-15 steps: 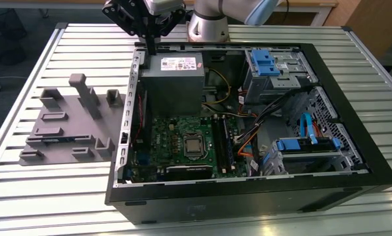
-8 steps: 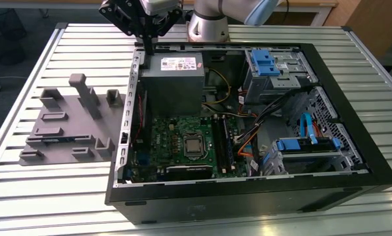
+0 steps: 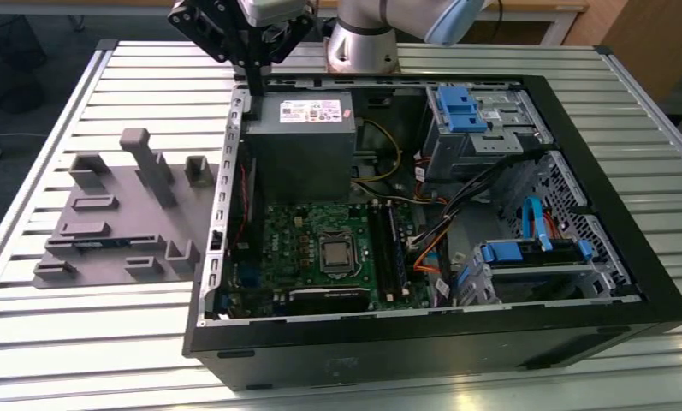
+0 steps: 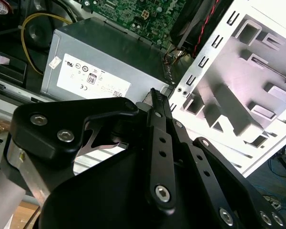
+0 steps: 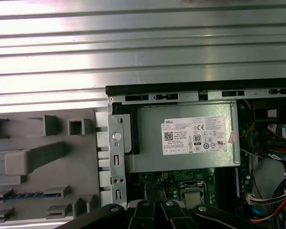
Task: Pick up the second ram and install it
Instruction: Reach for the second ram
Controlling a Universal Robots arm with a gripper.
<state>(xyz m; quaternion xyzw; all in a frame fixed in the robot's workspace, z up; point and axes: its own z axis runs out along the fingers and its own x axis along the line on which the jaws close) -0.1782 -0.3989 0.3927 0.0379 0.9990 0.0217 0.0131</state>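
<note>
The second ram [image 5: 26, 194] sat in a low slot of the grey holder [image 5: 43, 157], and we saw it in the first wrist view as a thin blue-green strip between the slot's walls; nothing touched it. In the exterior view the holder [image 3: 112, 214] lay on the slatted metal surface [image 3: 90, 342], just beside the open computer case [image 3: 432, 342], on the exterior view's left of it. Inside the case the motherboard [image 3: 306, 248] lay with its long black slots [image 3: 384, 253] beside the processor; the grey power supply [image 3: 300, 137] stood behind it. The hand [image 3: 252, 86] hung over the case wall next to the power supply, well apart from the second ram; in the second wrist view its fingers [image 4: 157, 124] met at the tips, so we judged the hand [image 4: 155, 93] closed and it held nothing.
</note>
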